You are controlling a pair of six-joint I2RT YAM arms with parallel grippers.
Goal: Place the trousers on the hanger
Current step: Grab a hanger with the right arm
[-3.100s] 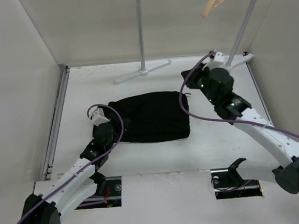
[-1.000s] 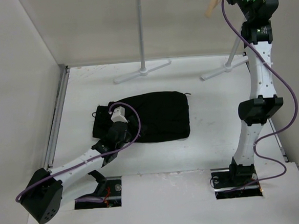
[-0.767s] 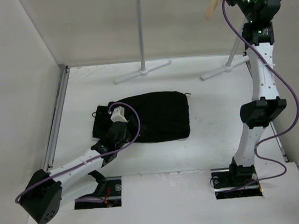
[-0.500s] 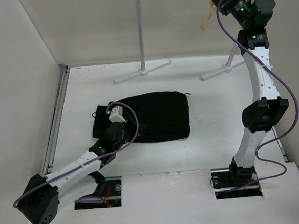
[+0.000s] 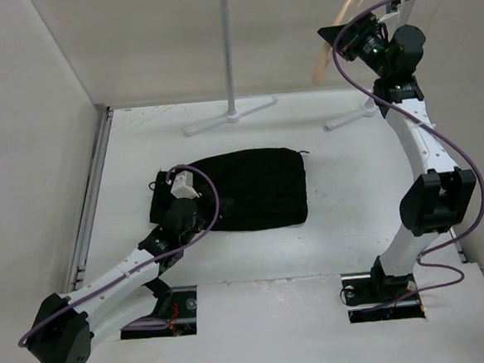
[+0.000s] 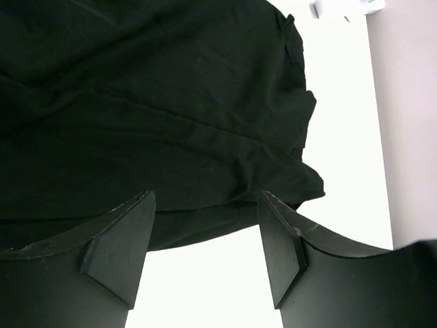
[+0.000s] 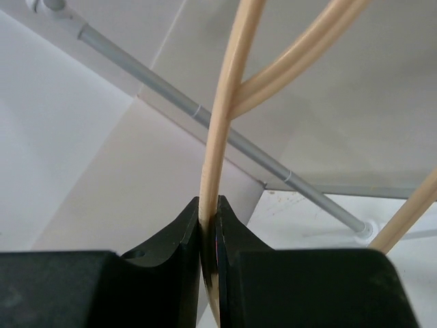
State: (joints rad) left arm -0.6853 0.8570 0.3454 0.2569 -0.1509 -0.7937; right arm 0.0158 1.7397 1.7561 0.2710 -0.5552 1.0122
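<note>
The black trousers (image 5: pixel 242 188) lie folded on the white table, left of centre. They fill the upper part of the left wrist view (image 6: pixel 150 109). My left gripper (image 5: pixel 175 201) is open at their near-left edge; its fingertips (image 6: pixel 130 232) straddle the fabric's hem with bare table between them (image 6: pixel 205 239). My right gripper (image 5: pixel 340 42) is raised high at the back right and is shut on the pale wooden hanger (image 5: pixel 325 59). In the right wrist view the jaws pinch a thin hanger bar (image 7: pixel 222 137) at the gripper (image 7: pixel 208 212).
A white rack pole (image 5: pixel 227 45) with a cross foot (image 5: pixel 231 116) stands at the back centre. A second slanted pole (image 5: pixel 390 46) stands at the back right; the back-centre one shows in the right wrist view (image 7: pixel 205 116). White walls enclose left, back and right.
My right arm rose from the table to the hanger at the back right, closed on it and is pulling it down and leftward. My left gripper shifted slightly along the trousers' near-left edge.
</note>
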